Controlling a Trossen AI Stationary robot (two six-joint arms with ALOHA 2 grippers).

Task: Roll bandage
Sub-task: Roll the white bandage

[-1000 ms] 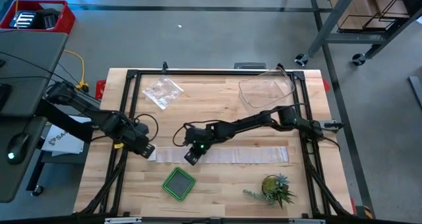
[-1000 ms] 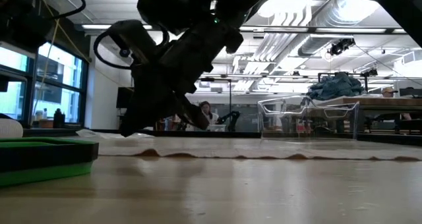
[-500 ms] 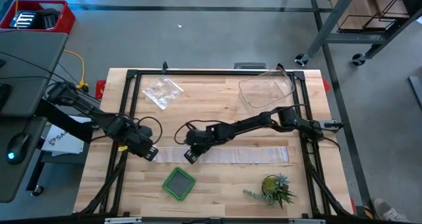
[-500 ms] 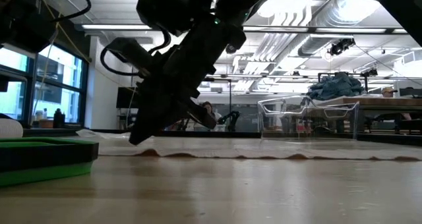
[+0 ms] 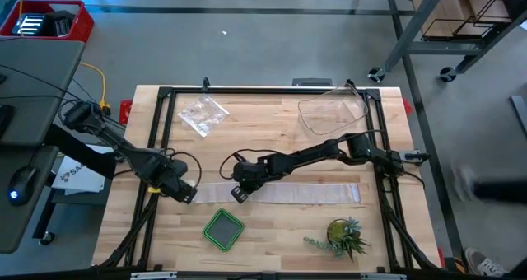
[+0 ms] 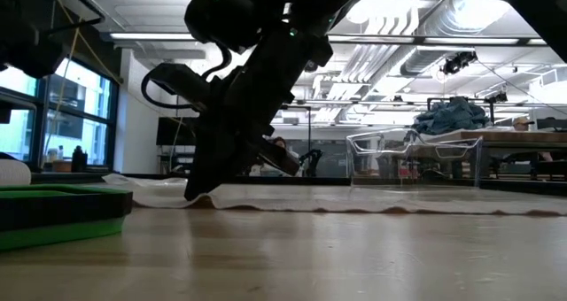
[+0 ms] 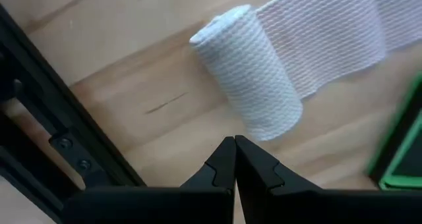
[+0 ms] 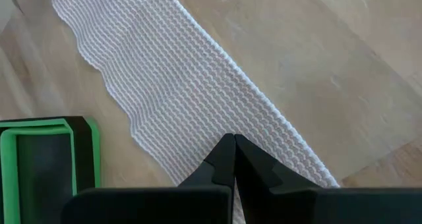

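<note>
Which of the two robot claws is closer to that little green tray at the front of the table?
The right one. The right gripper, shut, presses on the bandage just above the green tray in the overhead view. The left gripper, also shut, sits farther off by the rolled end.

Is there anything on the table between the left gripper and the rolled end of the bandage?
No. In the left wrist view only bare wood separates the shut left gripper from the bandage roll.

My right arm's dark tool [image 6: 197, 191] presses the thin white gauze bandage [image 6: 372, 200] against the wooden tabletop [image 6: 310, 257].
</note>
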